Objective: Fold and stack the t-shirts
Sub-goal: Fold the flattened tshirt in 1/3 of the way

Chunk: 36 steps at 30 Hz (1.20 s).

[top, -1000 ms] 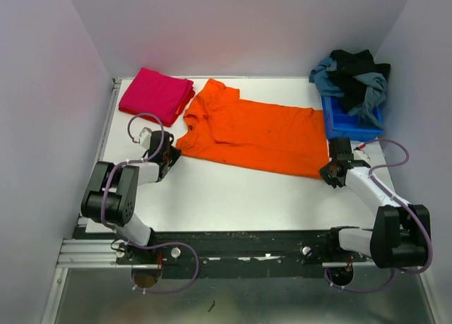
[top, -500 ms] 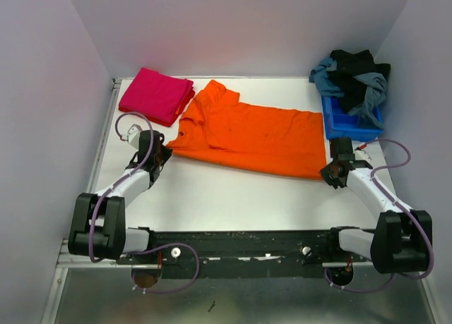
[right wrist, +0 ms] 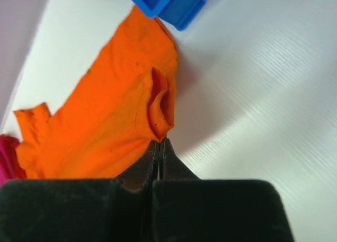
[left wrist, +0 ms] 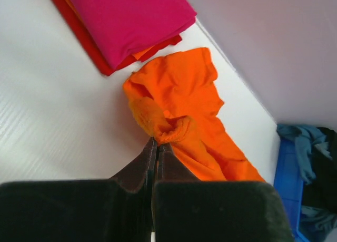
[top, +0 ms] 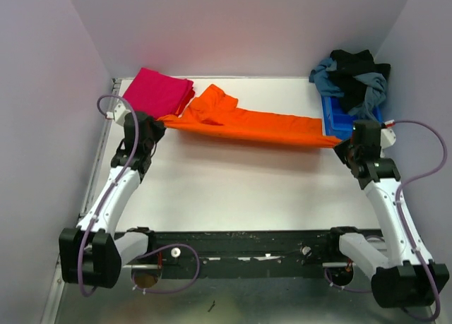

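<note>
The orange t-shirt hangs stretched between both grippers, its near edge lifted above the table and its far part draped toward the back. My left gripper is shut on the shirt's left corner. My right gripper is shut on the right corner. The magenta t-shirt lies folded to a rectangle at the back left corner, also in the left wrist view, just beyond the orange t-shirt's sleeve.
A blue bin stands at the back right, heaped with dark and grey-blue clothes. White walls close the table on the left, back and right. The white table lies below the lifted shirt.
Both arms have risen and moved toward the back, lifting the orange t-shirt's near edge off the table. The shirt went from lying flat to hanging stretched. The magenta t-shirt has not moved.
</note>
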Motion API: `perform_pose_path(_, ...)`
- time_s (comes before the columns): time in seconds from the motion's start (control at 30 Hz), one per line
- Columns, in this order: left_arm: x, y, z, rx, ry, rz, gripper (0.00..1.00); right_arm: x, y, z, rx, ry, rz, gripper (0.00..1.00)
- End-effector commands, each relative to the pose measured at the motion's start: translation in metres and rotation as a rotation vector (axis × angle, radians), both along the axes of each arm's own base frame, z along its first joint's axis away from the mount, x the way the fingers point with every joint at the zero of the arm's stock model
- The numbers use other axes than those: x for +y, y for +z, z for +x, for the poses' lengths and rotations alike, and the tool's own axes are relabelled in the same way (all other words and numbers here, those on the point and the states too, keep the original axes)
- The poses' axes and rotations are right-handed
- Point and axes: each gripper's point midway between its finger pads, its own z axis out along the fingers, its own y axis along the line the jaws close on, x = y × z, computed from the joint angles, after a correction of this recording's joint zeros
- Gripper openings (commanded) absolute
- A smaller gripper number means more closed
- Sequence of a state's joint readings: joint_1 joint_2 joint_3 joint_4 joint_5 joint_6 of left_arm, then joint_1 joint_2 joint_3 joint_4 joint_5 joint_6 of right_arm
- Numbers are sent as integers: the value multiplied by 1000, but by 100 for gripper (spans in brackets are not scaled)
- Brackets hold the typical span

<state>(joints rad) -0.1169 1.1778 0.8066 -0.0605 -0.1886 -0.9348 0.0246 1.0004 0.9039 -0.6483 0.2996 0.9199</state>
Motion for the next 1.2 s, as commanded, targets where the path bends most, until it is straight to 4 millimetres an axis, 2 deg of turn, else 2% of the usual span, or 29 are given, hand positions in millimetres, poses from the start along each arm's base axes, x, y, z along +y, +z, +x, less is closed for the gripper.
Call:
perform_pose_path(0.0, 15, -21, -33, 71, 46, 16, 0, -9, -22, -32, 87, -11, -36, 1)
perform_pose_path(0.17, 11, -94, -78, 229, 40, -37, 0, 14, -90, -67, 315, 50, 74, 1)
perform_pose_path(0.3, 18, -126, -115, 287, 86, -60, 0, 19, -119, -93, 423, 38, 117, 1)
perform_pose_path(0.4, 19, -135, -137, 291, 113, -103, 0, 21, -128, -109, 463, 22, 133, 1)
perform_pose_path(0.63, 24, -139, -161, 308, 148, -114, 0, 27, -134, -124, 448, 27, 170, 2)
perform_pose_path(0.7, 27, -140, -167, 334, 164, -99, 0, 26, -132, -126, 447, 33, 161, 7)
perform_pose_path(0.73, 30, -139, -171, 343, 173, -91, 0, 25, -131, -126, 445, 29, 156, 14)
perform_pose_path(0.77, 33, -138, -175, 346, 182, -79, 5, 24, -128, -126, 438, 32, 151, 29)
perform_pose_path(0.83, 37, -133, -179, 341, 190, -54, 34, 23, -123, -125, 418, 41, 142, 55)
perform_pose_path(0.9, 43, -124, -180, 307, 210, -37, 60, 21, -113, -119, 373, 55, 123, 69)
perform_pose_path(0.93, 43, -115, -176, 270, 200, -29, 65, 20, -106, -114, 340, 74, 104, 72)
perform_pose_path(1.07, 42, -80, -155, 161, 133, 41, 67, 20, -70, -82, 171, 211, 9, 71)
perform_pose_path(1.17, 23, -42, -124, 66, -49, 130, 66, 20, -48, -62, 95, 278, -53, 69)
